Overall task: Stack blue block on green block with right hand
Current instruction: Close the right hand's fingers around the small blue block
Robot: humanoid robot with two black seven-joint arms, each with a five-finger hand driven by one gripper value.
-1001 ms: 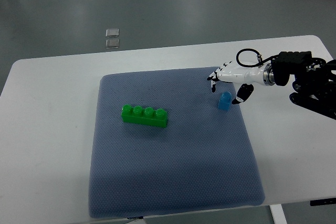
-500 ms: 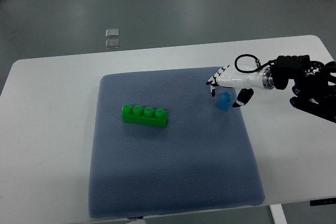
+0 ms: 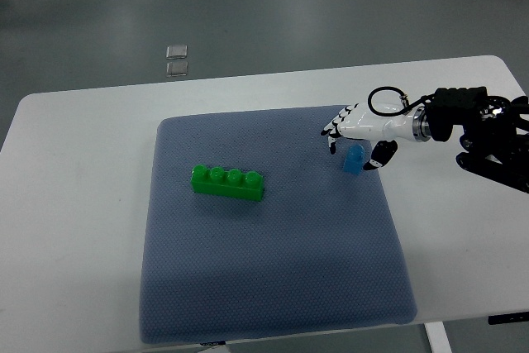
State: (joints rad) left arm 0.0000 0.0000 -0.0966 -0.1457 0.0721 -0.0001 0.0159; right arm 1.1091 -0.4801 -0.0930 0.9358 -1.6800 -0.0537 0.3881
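Note:
The small blue block (image 3: 354,160) stands on the right part of the blue-grey mat (image 3: 273,287). My right hand (image 3: 352,151), white with black fingertips, comes in from the right and hovers just over it. Its fingers (image 3: 332,133) are spread to the block's upper left, and the thumb (image 3: 375,160) sits close to the block's right side. The hand is open and I see no firm grasp. The long green block (image 3: 228,183), with a row of studs on top, lies left of the mat's centre, well apart from the hand.
The mat lies on a white table (image 3: 74,204) whose right edge is near my black forearm (image 3: 488,134). Two small clear squares (image 3: 176,59) lie on the grey floor beyond the table's far edge.
My right hand has moved slightly left and lower, closing in around the blue block. Neither block has moved.

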